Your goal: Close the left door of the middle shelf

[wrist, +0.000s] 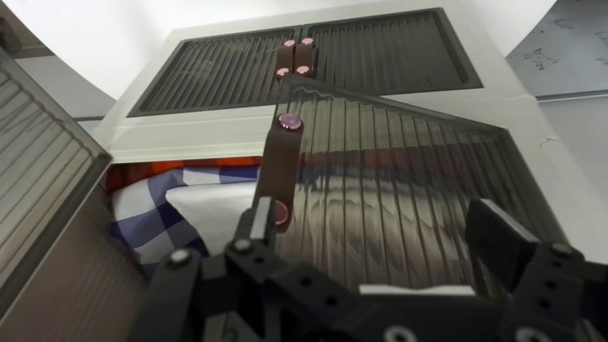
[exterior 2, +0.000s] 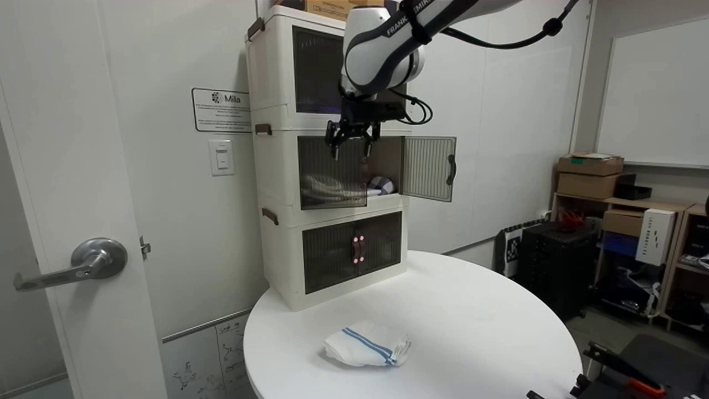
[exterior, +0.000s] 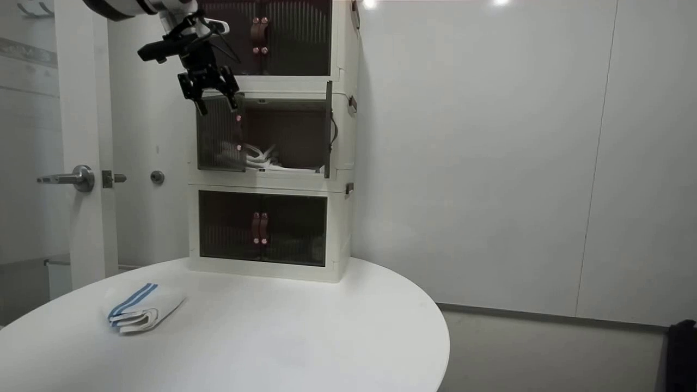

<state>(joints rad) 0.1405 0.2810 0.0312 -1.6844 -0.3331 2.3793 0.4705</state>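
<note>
The left door of the middle shelf is a ribbed see-through panel with a dark edge and a brown handle strip. It stands partly open, its free edge swung out from the frame, in both exterior views. In the wrist view the left door fills the middle and right, with cloth showing through it. My gripper is open and empty at the door's upper part; its fingers are spread across the door in the wrist view. One finger overlaps the handle's near end; I cannot tell whether they touch.
The right door of the middle shelf stands wide open. Checked cloth lies inside the shelf. The bottom tier's doors and the top tier's doors are shut. A folded towel lies on the round white table.
</note>
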